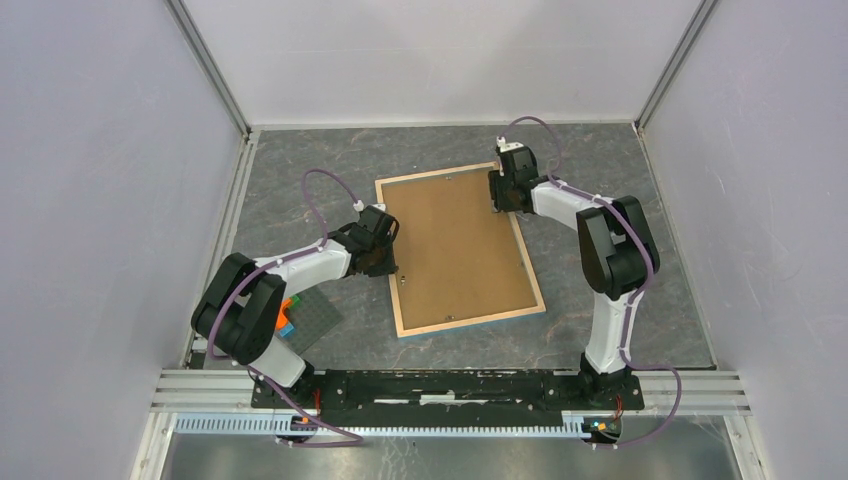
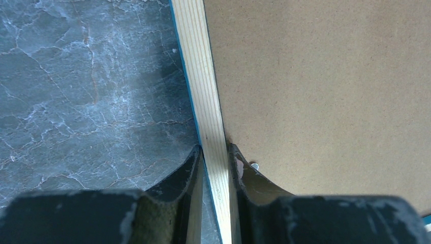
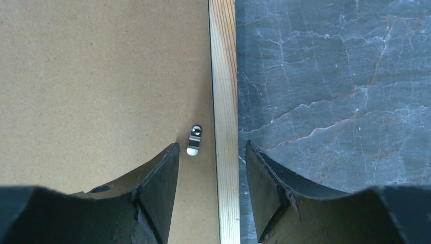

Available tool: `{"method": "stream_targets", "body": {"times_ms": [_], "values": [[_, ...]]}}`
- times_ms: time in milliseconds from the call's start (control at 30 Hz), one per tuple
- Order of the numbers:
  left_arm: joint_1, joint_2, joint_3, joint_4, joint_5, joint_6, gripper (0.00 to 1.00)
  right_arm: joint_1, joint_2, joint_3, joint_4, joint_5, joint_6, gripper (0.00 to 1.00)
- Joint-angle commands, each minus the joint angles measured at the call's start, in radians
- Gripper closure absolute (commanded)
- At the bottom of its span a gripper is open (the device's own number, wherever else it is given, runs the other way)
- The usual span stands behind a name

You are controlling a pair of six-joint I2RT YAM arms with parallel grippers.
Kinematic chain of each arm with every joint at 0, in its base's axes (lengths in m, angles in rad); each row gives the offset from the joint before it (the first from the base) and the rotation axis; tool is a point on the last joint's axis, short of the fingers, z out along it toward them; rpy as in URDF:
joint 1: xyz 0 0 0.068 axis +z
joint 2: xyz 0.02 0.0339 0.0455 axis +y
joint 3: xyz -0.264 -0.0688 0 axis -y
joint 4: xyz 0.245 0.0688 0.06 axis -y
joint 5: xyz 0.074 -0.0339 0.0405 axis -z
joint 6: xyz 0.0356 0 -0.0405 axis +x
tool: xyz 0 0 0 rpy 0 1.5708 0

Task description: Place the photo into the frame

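Flat on the dark marbled table [image 1: 620,180]: the frame [image 1: 470,318], pale wood back facing up, a thin blue edge showing along its outer side. Fills the middle of the work area, turned slightly off square, between the two arms. Set inside it, filling the opening: a plain brown backing board [image 1: 455,245].

Left gripper [image 2: 216,152]: clamps the frame's left rail, jaws narrow, one dark finger [image 2: 178,178] pressed to the outer side of the wood strip and the other to the inner side, over the edge of the board. Just beside the inner finger, a small metal clip [image 2: 254,166].

Right gripper [image 3: 212,146]: hangs over the right rail near the far corner, jaws apart and straddling the wood strip with a gap on each side. Holds nothing. Inner finger [image 3: 162,178] above the backing board, outer one above the table. Between the inner finger and the rail, a small silver turn clip [image 3: 193,140] on the board, lying along the rail.

Under the left arm, near the table's left edge: a grey baseplate [image 1: 320,322] with orange, blue and green blocks [image 1: 288,315].

The photo: shown by no view, place impossible to tell.
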Motion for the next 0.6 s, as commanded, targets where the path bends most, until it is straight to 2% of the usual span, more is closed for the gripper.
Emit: {"method": "stream_targets", "body": {"times_ms": [0,133,567], "values": [[-0.021,0.014,-0.034,-0.037,0.026,0.066,0.98,-0.002,0.025,0.051,0.009,-0.001,0.002,0.44],[-0.021,0.014,-0.034,-0.037,0.025,0.066,0.98,-0.003,0.027,0.049,0.008,0.013,-0.008,0.47],[-0.021,0.014,-0.034,-0.038,0.026,0.065,0.98,-0.014,0.025,0.003,0.052,-0.004,-0.033,0.97]]}}
